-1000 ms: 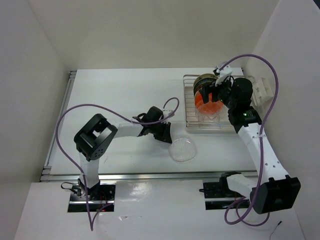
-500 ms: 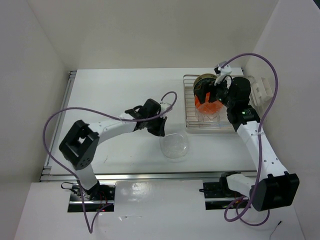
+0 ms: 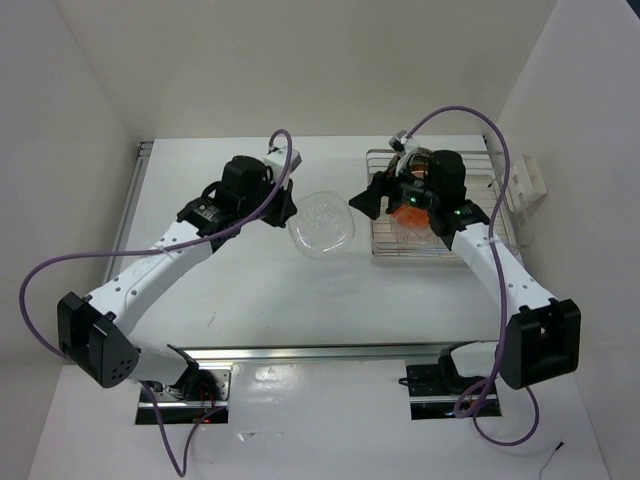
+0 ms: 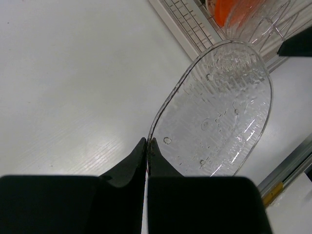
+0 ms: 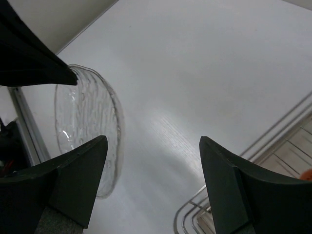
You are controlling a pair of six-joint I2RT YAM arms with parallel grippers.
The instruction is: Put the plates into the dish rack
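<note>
One clear glass plate (image 4: 219,112), round, with a bubbled pressed texture. It is off the table and tilted on edge, between the two arms and just left of the dish rack (image 3: 420,254); its shadow falls on the surface below.

Handling, as judged: stiff, brittle and slick, probably light. The thin rim is the only place to take hold. A pinch at one spot of the rim lets the disc swing, so a second hold on the far edge would steady it. Glass knocking against wire is the main risk when slotting it in.

Left gripper (image 4: 147,142): fingers nipped together on the near rim of the glass plate, carrying it alone.

Right gripper (image 5: 152,146): fingers spread wide with nothing between them, facing the glass plate, near it but apart.

Dish rack: silver wire, at the right rear of the table. An orange plate (image 4: 229,10) stands upright in it with further plates beside it, partly hidden by the right arm.

Table (image 3: 260,290): white, smooth, faintly glossy, likely giving little friction. A metal rail (image 3: 300,352) runs along its near edge.

Room: plain white walls (image 3: 300,60) enclose the table at the rear and both sides. Purple cables (image 3: 60,262) loop from each arm.
</note>
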